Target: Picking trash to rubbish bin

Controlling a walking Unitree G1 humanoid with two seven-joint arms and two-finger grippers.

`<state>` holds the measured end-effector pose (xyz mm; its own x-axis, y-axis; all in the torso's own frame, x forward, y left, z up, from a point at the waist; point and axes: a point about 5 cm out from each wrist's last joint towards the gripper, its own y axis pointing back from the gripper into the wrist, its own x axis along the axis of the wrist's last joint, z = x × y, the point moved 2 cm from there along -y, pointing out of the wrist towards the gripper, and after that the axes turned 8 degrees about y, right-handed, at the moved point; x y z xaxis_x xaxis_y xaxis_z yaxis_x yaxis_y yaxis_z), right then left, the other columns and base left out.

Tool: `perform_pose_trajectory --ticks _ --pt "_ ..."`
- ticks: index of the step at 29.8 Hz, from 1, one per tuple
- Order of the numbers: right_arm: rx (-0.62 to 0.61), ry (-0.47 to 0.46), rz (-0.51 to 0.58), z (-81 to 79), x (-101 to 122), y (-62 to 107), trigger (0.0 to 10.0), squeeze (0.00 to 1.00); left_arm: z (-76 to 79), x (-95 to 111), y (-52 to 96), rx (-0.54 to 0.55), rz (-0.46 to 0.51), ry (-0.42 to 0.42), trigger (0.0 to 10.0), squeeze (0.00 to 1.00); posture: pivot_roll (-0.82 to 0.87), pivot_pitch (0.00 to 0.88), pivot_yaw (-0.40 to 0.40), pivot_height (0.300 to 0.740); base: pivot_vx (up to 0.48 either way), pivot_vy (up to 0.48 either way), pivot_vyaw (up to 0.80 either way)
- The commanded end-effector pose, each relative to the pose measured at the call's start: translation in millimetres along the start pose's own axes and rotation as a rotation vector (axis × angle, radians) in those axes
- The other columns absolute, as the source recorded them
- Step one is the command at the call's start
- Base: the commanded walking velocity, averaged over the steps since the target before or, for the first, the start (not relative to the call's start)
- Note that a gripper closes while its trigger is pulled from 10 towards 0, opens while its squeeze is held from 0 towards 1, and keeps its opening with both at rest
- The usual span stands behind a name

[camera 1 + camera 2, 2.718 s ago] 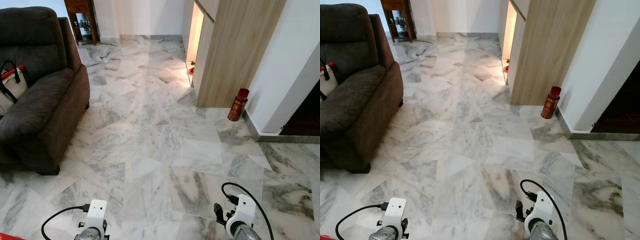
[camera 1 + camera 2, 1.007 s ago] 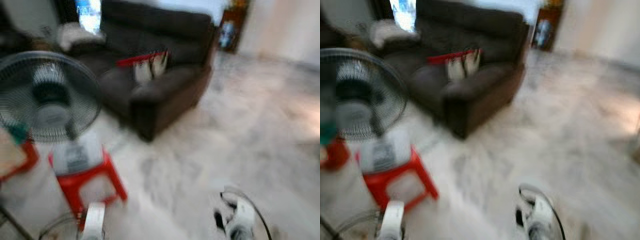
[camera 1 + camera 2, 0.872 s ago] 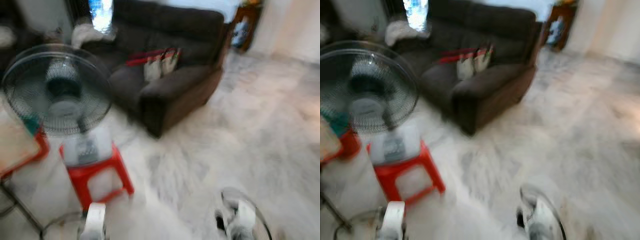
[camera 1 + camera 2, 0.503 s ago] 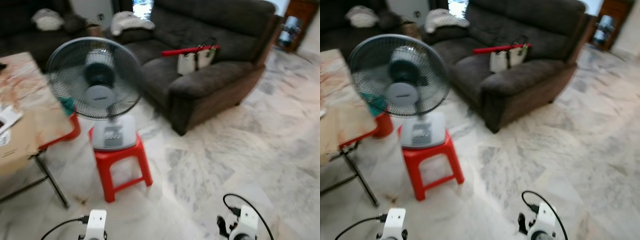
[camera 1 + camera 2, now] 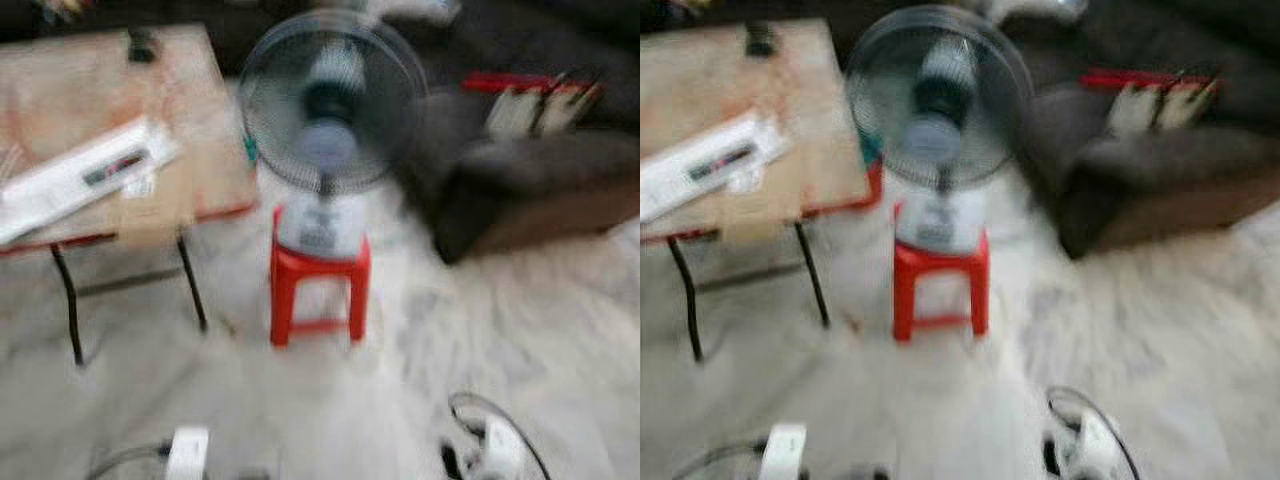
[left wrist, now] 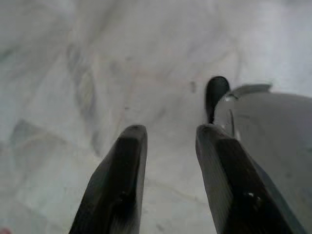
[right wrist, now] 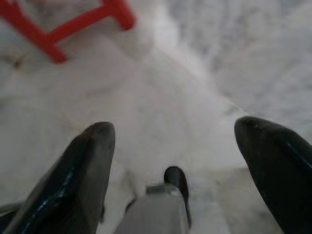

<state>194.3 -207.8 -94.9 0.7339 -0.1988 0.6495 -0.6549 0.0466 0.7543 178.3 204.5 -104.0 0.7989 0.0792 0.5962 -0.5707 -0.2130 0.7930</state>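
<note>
Two grippers are hanging low and empty over a pale grey-veined marble floor (image 5: 520,330) as the robot's head camera, blurring with motion, is taking in a living room. At the far left a tan-topped folding table on thin black legs (image 5: 130,200) is carrying a long white flat packet with a dark printed strip (image 5: 85,178), possibly the trash to be collected, though the blur is leaving that unclear, and no rubbish bin can be made out in these pictures. Just beside the table, a grey round-caged electric fan (image 5: 330,105) is standing on a small red plastic stool (image 5: 318,290). Further right, a dark brown upholstered sofa (image 5: 540,190) is holding a pale tote bag with a red strip along its top (image 5: 535,105). Along the bottom edge of the head views, the left gripper (image 6: 168,134) is pointing down at bare marble with its fingers a modest gap apart and nothing between them, while the right gripper (image 7: 175,141) is spread wide above the floor near the stool's red legs, also holding nothing. The likely risk from here is a collision: with the view smeared, an arm or the robot's body could be clipping the stool and toppling the top-heavy fan, or catching a thin table leg. A misjudged reach across the tabletop could also be sliding the flat packet off rather than gripping it.
</note>
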Motion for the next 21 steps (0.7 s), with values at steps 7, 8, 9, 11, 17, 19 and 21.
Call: perform_pose_trajectory --ticks 7,8,9,11,17,19,21 --pt "-0.039 -0.016 -0.017 16.4 -12.2 6.5 10.0 0.00 8.7 -20.9 5.5 -0.021 -0.047 -0.005 10.0 0.00 -0.01 0.170 -0.067 0.740 0.000 0.000 0.61" --pt "-0.040 -0.019 -0.017 16.8 -12.3 6.6 10.0 0.00 8.8 -21.1 5.6 -0.020 -0.047 -0.003 10.0 0.00 -0.01 0.170 -0.067 0.740 0.000 0.000 0.00" --pt "-0.041 -0.021 -0.017 17.0 -12.3 6.6 10.0 0.00 8.9 -21.1 5.6 -0.020 -0.047 -0.002 10.0 0.00 -0.01 0.170 -0.067 0.740 0.000 0.000 0.00" --pt "-0.042 -0.005 0.010 20.2 -2.1 5.0 10.0 0.00 12.8 -16.8 4.7 -0.027 -0.038 0.004 10.0 0.00 -0.03 0.172 -0.080 0.740 0.000 0.000 0.00" --pt "-0.050 -0.003 0.031 25.0 5.8 4.4 10.0 0.00 17.2 -12.1 3.8 -0.039 -0.029 0.001 10.0 0.00 -0.03 0.167 -0.085 0.740 0.000 0.000 0.00" --pt "-0.051 -0.003 0.032 25.5 6.7 4.2 10.0 0.00 18.0 -9.9 3.4 -0.039 -0.024 0.005 10.0 0.00 -0.03 0.165 -0.085 0.740 0.000 0.000 0.00" --pt "-0.049 0.001 0.025 26.0 5.3 4.6 10.0 0.00 19.1 -8.6 3.1 -0.039 -0.023 0.009 10.0 0.00 -0.02 0.162 -0.085 0.740 0.000 0.000 0.00"
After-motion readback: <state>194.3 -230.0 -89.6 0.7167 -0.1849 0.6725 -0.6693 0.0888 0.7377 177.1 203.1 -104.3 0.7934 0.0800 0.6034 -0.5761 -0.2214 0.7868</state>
